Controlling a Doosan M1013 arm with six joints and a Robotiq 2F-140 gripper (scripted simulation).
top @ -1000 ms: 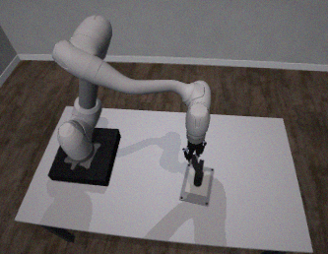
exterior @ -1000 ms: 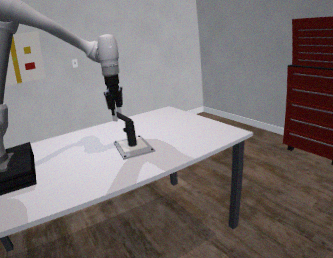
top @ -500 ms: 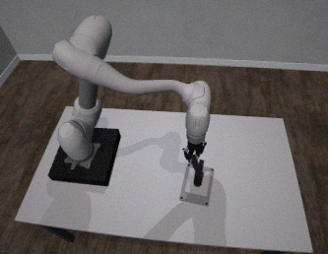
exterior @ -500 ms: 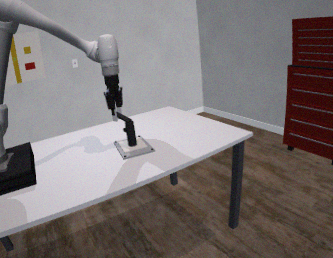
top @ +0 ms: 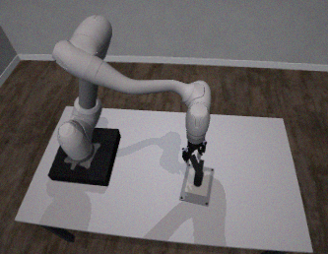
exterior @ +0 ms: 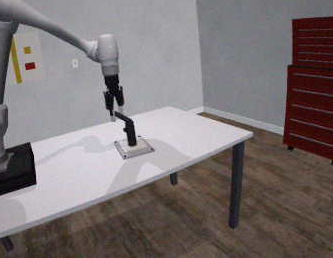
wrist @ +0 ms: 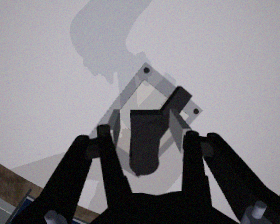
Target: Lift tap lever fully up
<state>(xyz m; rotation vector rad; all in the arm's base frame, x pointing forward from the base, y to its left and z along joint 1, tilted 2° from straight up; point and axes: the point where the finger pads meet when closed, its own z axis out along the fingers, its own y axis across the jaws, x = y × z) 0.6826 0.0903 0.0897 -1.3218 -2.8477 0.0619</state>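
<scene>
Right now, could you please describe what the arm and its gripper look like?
The arm is smooth, glossy light grey, built of rounded tubular links with bulbous joints, and stands on a flat black base plate. No cables or markings show. The gripper is matte black, with two jointed, linkage-style fingers that taper toward the tips, and small grey cylindrical pins at the knuckles.

top cam high, angled down over white rectangular table (top: 250, 145). exterior cam low, off to one side, farther back. wrist cam close, looking straight down. all share grey square tap base plate (top: 203, 195).
</scene>
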